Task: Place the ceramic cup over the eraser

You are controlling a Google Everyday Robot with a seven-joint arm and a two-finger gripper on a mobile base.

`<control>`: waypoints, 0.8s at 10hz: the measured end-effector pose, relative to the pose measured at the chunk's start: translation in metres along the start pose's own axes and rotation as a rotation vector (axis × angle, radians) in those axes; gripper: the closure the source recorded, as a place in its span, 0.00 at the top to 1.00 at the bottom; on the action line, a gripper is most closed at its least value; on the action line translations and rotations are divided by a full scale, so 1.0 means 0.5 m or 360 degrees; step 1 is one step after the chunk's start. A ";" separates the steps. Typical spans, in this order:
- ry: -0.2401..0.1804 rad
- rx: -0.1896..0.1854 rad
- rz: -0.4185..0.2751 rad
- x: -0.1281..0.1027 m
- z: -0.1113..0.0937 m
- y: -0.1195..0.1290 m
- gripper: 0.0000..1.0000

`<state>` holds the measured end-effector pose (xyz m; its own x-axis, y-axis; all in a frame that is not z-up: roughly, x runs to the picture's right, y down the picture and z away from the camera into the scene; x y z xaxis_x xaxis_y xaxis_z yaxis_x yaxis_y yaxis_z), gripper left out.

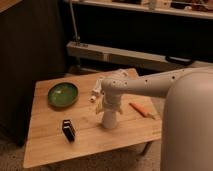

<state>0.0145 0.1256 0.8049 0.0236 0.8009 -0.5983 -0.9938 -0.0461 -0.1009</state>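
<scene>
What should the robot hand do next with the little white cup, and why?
Probably close the open fingers on the ceramic cup, then lift it a little and carry it across toward the eraser. The gripper sits right on top of the cup, which seems to rest on the wooden table. The eraser stands uncovered and well apart from the cup, so the cup has to travel before it can go over it.
</scene>
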 end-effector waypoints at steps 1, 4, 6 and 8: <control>0.0003 -0.0001 -0.0005 -0.001 0.003 0.004 0.80; 0.0022 -0.0004 0.0003 -0.001 0.015 0.009 0.58; 0.0039 -0.0003 0.0050 -0.002 0.018 0.000 0.40; 0.0061 -0.0006 0.0070 0.000 0.018 0.002 0.18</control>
<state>0.0126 0.1308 0.8121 -0.0157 0.7747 -0.6322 -0.9936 -0.0827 -0.0767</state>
